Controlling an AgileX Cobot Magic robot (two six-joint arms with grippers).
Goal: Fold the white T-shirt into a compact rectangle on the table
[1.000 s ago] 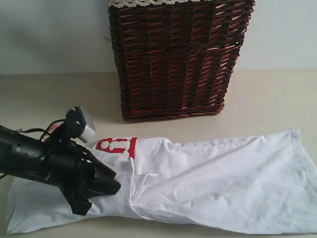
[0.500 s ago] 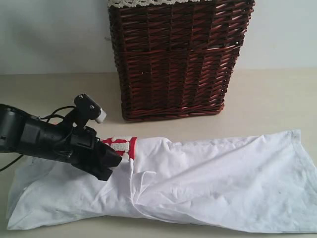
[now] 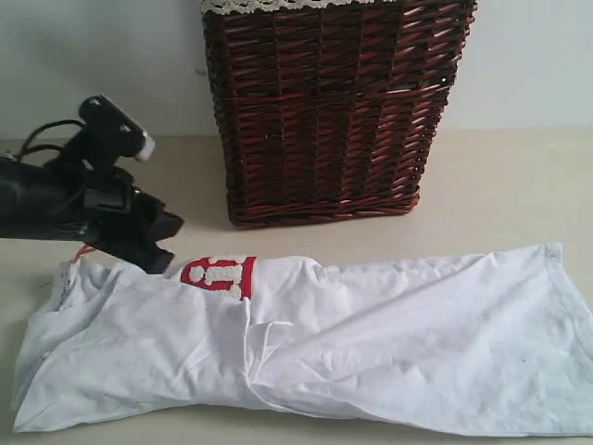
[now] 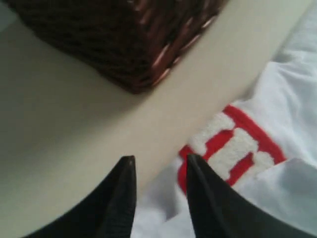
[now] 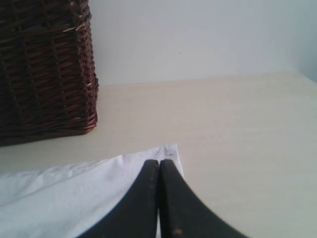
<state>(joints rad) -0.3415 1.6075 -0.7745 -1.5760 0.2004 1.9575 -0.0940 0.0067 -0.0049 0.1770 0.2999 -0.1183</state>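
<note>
Black left gripper (image 4: 158, 158) narrowly parted, empty, beside wicker basket (image 3: 324, 120), likely lining up on white T-shirt (image 3: 371, 324); right gripper (image 5: 159, 161) pinched shut.

A plain tabletop test setup: wicker basket (image 3: 334, 111), bare wall (image 3: 93, 65), beige table (image 3: 500, 176)

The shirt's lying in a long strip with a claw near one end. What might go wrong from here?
The open left gripper hovers near the wicker basket; a wide swing might bump it. The white T-shirt has bunched creases mid-strip, so folding over them could leave a lumpy rectangle. The right gripper is shut by the hem corner; lowered like that, it might push the cloth rather than grasp it.
</note>
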